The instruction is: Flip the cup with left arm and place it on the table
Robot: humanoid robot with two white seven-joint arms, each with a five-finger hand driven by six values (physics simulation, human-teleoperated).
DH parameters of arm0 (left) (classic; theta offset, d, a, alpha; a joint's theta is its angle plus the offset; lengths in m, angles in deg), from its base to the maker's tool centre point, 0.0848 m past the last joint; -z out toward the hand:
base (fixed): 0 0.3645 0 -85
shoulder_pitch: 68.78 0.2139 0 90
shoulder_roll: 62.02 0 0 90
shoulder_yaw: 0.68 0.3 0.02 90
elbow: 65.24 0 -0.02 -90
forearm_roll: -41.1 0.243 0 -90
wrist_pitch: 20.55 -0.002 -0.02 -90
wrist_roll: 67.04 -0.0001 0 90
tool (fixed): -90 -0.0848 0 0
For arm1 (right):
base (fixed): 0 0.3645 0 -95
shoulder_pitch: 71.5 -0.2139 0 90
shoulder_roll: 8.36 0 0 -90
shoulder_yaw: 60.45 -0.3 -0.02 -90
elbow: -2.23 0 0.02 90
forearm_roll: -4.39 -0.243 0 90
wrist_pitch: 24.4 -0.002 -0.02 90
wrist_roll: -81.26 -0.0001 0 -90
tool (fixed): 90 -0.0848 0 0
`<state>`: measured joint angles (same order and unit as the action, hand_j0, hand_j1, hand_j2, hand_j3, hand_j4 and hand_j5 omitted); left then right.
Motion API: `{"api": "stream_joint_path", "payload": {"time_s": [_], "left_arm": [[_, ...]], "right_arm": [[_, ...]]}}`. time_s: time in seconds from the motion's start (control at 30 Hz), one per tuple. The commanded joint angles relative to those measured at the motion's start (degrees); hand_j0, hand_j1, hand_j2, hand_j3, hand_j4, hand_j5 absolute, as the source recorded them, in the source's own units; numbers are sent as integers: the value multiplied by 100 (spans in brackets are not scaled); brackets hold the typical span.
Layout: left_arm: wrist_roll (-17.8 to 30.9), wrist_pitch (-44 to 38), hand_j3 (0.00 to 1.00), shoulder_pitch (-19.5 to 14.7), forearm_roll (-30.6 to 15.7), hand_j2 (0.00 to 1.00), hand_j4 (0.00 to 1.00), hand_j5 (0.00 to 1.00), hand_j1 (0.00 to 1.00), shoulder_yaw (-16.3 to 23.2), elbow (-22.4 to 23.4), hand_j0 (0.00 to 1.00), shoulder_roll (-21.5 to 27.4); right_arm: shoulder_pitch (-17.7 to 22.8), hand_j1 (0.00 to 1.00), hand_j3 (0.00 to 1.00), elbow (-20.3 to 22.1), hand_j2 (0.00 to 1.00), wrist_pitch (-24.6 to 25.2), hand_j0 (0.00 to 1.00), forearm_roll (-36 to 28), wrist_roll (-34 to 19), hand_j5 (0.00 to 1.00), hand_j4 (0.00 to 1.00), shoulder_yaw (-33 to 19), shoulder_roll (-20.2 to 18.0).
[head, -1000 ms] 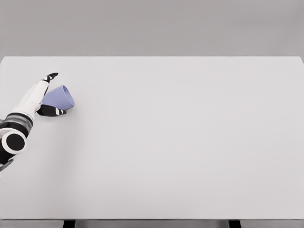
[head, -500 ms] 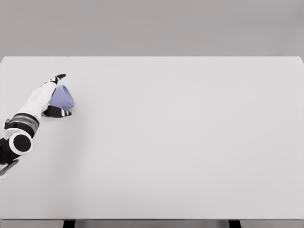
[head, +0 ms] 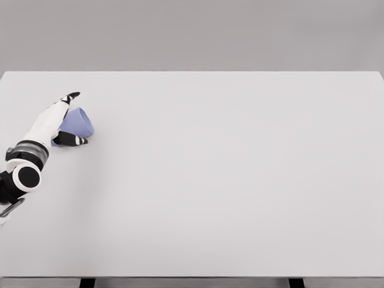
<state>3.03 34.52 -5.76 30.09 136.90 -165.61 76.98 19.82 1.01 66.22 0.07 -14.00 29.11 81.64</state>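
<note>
We are reaching around the lavender cup (head: pixel 78 123), lying tilted near the table's (head: pixel 228 180) left edge, with the left robot hand (head: pixel 63 120), which has drawn back slightly since the prior frame, readying the flip.

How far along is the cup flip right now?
Done: the left hand has reached the blue cup near the table's left edge. Now: open fingers reach around the cup, lying on its side. Left: grasping, lifting, turning it upright, setting it down.
</note>
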Motion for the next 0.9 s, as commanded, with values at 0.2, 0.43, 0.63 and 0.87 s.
{"api": "stream_joint_path", "payload": {"time_s": [0.2, 0.43, 0.63, 0.87], "left_arm": [[-2, -7, 100, -53, 55, 100, 100, 100, 100, 6, 307, 100, -163], [-2, -7, 100, -79, 81, 100, 100, 100, 100, 50, 430, 100, -339], [-2, -7, 100, -79, 81, 100, 100, 100, 100, 86, 457, 100, -357], [-2, -7, 100, -88, 81, 100, 100, 100, 100, 86, 571, 100, -374]], "right_arm": [[9, 100, 100, -1, 100, 0, 100, 1, -1, 100, 100, 1, 0], [0, 100, 100, -1, 100, 0, 100, 1, -1, 100, 100, 1, 0], [9, 100, 100, -1, 100, 0, 100, 1, -1, 100, 100, 1, 0], [9, 100, 100, -1, 100, 0, 100, 1, -1, 100, 100, 1, 0]]}}
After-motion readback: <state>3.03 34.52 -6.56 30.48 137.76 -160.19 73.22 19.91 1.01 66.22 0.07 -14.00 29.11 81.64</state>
